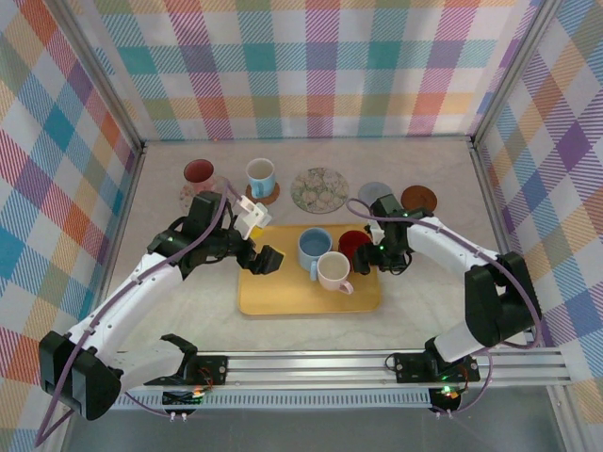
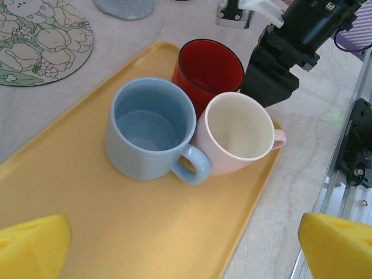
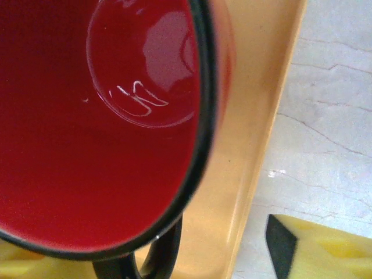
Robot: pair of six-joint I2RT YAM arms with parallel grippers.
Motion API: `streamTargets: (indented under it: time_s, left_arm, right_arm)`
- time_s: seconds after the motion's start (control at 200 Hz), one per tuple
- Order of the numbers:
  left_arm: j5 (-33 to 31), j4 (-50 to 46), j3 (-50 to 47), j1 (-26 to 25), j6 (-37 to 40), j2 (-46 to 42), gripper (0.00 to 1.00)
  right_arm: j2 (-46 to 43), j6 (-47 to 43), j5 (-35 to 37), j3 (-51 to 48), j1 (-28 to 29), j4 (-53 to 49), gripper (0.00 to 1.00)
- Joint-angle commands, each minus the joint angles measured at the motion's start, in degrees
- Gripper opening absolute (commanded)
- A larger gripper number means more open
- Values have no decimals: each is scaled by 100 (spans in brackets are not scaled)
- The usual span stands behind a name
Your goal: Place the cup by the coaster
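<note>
Top external view: the red cup (image 1: pixel 355 245) stands upright at the yellow tray's (image 1: pixel 283 303) 2 o'clock corner, bunched with the blue cup (image 1: pixel 314 247) and pink cup (image 1: pixel 333 271). The right gripper (image 1: pixel 380 254) comes at it from 3 o'clock. It's way nearer than the left gripper (image 1: pixel 261 242), which hangs wide open and empty. On the right wrist cam the yellow fingers (image 3: pixel 325 250) straddle the handle, but I can't tell if they're clamped.

Count: five cups, including the maroon cup (image 1: pixel 198 172) and white cup (image 1: pixel 261 175) parked on coasters. Three bare ones sit at 12 o'clock: floral coaster (image 1: pixel 320 189), grey coaster (image 1: pixel 373 194), brown coaster (image 1: pixel 420 198).
</note>
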Motion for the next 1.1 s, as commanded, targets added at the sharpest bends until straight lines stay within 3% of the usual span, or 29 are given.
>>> streamTargets:
  time_s: [0.0,0.09,0.325,1.095]
  left_arm:
    - [110,325,-258,-90,-10,-253,100]
    - [94,474,-441,-144,-24,-353,100]
    - [-56,600,-726,-260,3,-399,100]
    - [-135,693,-821,-307,62,-356,100]
  right_arm:
    - [96,15,132,-2,90,131,67]
    - [130,-7,249,-8,171,189,61]
    - [106,-103,302,-87,344,469,59]
    - [283,-387,424,-43,629,633,30]
